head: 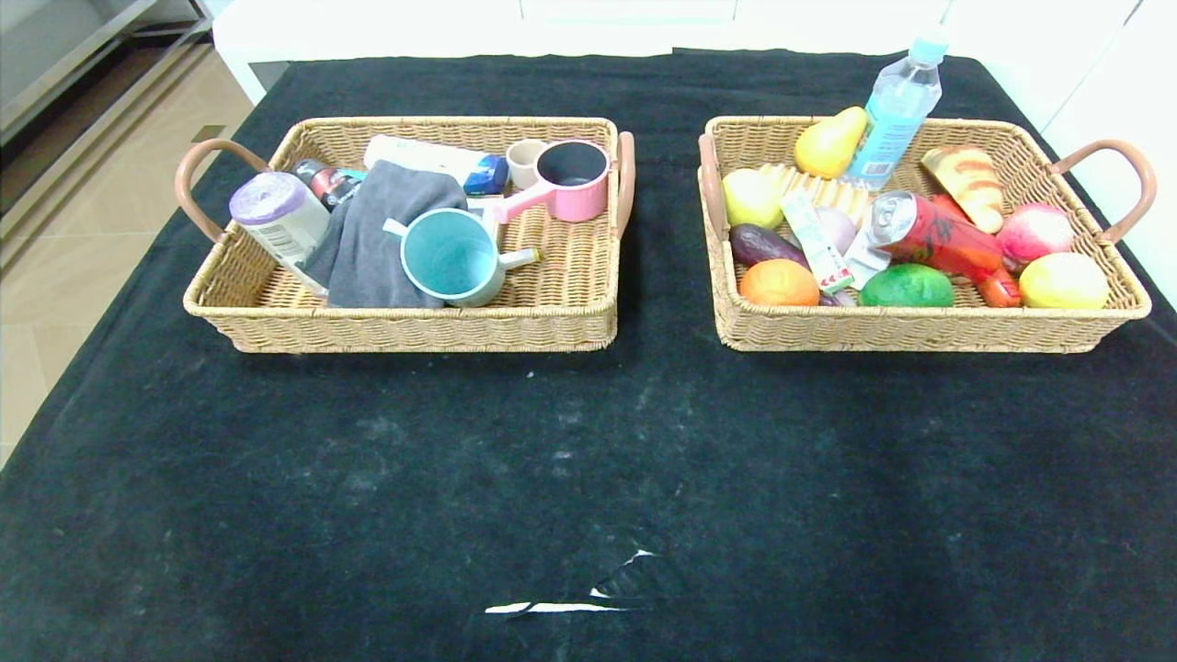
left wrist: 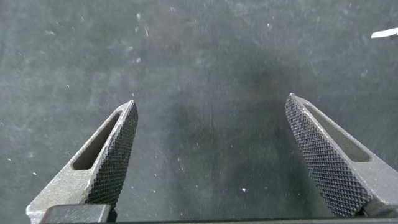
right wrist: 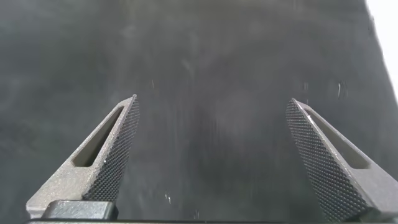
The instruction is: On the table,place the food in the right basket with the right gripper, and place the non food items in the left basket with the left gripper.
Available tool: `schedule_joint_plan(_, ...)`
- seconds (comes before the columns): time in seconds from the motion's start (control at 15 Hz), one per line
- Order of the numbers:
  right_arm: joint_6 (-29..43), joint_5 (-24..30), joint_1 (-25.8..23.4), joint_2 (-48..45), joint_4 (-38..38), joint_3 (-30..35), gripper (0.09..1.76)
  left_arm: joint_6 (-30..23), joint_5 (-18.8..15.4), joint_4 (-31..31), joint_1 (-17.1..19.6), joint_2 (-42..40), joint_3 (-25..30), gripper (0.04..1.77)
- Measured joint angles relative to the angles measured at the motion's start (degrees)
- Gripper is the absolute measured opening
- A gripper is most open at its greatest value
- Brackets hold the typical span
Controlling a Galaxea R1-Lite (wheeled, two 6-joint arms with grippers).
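Hiding eggplant (head: 766, 245) under wrapper (head: 817, 241).

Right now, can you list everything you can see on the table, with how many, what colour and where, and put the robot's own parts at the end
left basket: 1, tan wicker, left
right basket: 1, tan wicker, right
grey cloth: 1, grey, left basket
teal mug: 1, teal, tilted mouth up in left basket
pink cup: 1, pink, left basket
purple-lidded container: 1, white, left basket
water bottle: 1, clear blue, leaning at right basket's far rim
pear: 1, yellow, right basket
red can: 1, red, lying in right basket
orange: 1, orange, right basket
green fruit: 1, green, right basket
eggplant: 1, purple, right basket
bread: 1, tan, right basket
tablecloth: 1, black, over table
left gripper: 1, grey, open over cloth
right gripper: 1, grey, open over cloth
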Motion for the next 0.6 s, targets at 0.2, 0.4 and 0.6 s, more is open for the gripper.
schedule_joint_plan(0.2, 5.2, -1.0, 0.0, 0.0, 0.1, 0.2, 1.71, -2.0, 0.3, -1.4, 0.0, 0.0, 0.5, 1.72)
schedule_joint_plan(0.4, 6.0, -1.9, 0.0, 0.0, 0.0, 0.3, 1.71, -2.9, 0.4, -1.6, 0.0, 0.0, 0.7, 1.72)
schedule_joint_plan(0.6, 5.7, -1.8, 0.0, 0.0, -0.1, 0.4, 1.71, -2.8, 0.4, -1.3, 0.0, 0.0, 0.6, 1.72)
